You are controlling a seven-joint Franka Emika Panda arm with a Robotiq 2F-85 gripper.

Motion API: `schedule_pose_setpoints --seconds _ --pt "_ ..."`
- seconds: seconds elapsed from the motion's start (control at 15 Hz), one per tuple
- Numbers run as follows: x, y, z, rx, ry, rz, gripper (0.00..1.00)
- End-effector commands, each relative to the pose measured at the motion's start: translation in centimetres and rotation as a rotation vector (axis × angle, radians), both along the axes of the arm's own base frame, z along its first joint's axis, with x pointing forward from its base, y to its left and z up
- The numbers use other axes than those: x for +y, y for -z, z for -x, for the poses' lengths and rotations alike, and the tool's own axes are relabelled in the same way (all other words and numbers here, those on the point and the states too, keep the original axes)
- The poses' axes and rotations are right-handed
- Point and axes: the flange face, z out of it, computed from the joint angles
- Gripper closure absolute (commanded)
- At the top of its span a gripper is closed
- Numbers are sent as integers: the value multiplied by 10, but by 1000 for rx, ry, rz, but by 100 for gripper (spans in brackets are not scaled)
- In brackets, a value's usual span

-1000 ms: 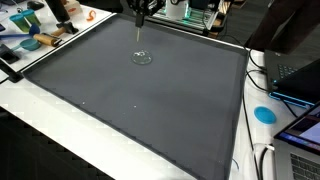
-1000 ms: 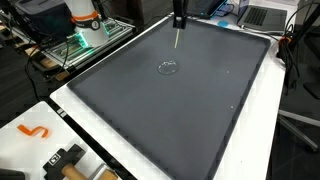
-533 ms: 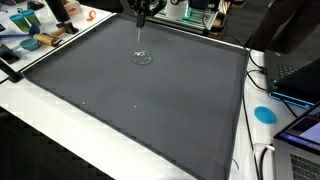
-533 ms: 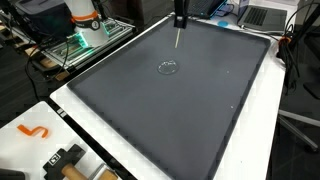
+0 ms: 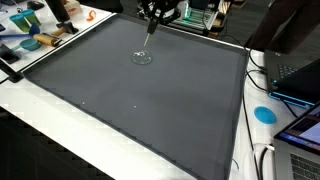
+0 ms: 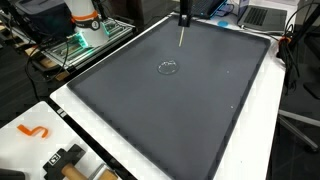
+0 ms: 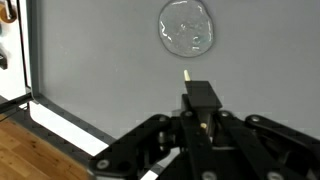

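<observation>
Stick: a thin pale stick (image 7: pixel 187 75) held by its upper end in the gripper, tip down. It hangs above the far part of the mat, tilted a little in an exterior view (image 5: pixel 149 30) and nearly upright in an exterior view (image 6: pixel 181 36).
Gripper: (image 7: pixel 203 112) its fingers are closed on the stick's dark upper end, and it is raised over the mat's far part in both exterior views.
Stick tip: off the mat as far as the pictures show; in the wrist view it points toward the disc but stops short of it.
Disc: a clear round disc (image 7: pixel 187 25) lying flat on the mat, near the stick and apart from it, also seen in both exterior views (image 5: pixel 142 57) (image 6: pixel 168 68). Whether it is glass, plastic or liquid cannot be told.
Mat: a large dark grey mat (image 5: pixel 150 115) covering most of a white table (image 5: pixel 40 128).
Progress: judged from this, the stick is picked up and carried close to the disc; no contact between tip and disc or mat is made yet.
Table edges: a blue round thing (image 5: pixel 264 114) beside the mat, an orange hook (image 6: pixel 35 131) on a separate white table, a laptop (image 6: pixel 262 15) beyond the far corner.
</observation>
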Motion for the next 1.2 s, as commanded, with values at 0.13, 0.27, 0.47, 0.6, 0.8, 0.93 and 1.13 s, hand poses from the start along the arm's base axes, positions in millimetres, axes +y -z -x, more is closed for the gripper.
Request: schedule_pose_setpoints --seconds 0.13,0.27,0.47,0.6,0.8,0.93,1.13 --pt "24 32 5 -67 -4 105 97" --pt "25 42 4 -86 -4 129 97" --pt "24 53 0 -122 -9 181 97" --pt "24 63 -3 -134 -15 216 97" --pt "26 73 -6 -152 -25 250 97" --pt "25 80 -8 -159 -33 270 97" --pt "24 88 -12 -167 -46 293 97"
